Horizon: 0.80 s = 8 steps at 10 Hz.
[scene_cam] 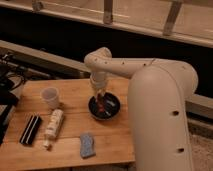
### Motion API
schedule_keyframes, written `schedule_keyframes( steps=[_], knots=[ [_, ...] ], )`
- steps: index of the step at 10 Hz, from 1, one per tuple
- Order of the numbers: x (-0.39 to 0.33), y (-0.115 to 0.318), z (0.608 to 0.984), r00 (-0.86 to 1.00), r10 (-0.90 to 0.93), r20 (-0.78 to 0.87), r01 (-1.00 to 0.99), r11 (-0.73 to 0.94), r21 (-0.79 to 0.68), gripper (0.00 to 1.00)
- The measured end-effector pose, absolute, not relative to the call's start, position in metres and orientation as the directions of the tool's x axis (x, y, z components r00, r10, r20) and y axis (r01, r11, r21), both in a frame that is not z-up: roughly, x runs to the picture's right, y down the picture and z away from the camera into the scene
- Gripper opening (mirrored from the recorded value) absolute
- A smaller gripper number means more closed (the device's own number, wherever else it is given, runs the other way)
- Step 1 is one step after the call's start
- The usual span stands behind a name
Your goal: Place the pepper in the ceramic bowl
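The shallow black ceramic bowl [115, 103] sits on the wooden table, right of centre. The small red-orange pepper [102, 107] shows inside the bowl, directly under my gripper [99, 97]. The gripper points straight down over the left half of the bowl, just above or touching the pepper. I cannot tell whether the pepper is held or lying loose. My white arm reaches in from the right and covers the table's right side.
A translucent white cup [50, 96] stands left of the bowl. A white bottle [53, 124] and a black flat object [30, 130] lie at the front left. A blue sponge [87, 144] lies near the front edge. Dark equipment stands off the table's left edge.
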<state>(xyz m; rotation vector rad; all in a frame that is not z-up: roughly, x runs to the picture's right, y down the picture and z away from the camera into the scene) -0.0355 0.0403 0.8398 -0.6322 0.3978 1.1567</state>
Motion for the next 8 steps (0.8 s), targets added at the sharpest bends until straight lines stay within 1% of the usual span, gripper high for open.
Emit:
schedule_keyframes(
  steps=[8],
  knots=[
    [-0.041, 0.054, 0.853, 0.336, 0.705, -0.624, -0.942, 0.244, -0.232, 0.01]
  ],
)
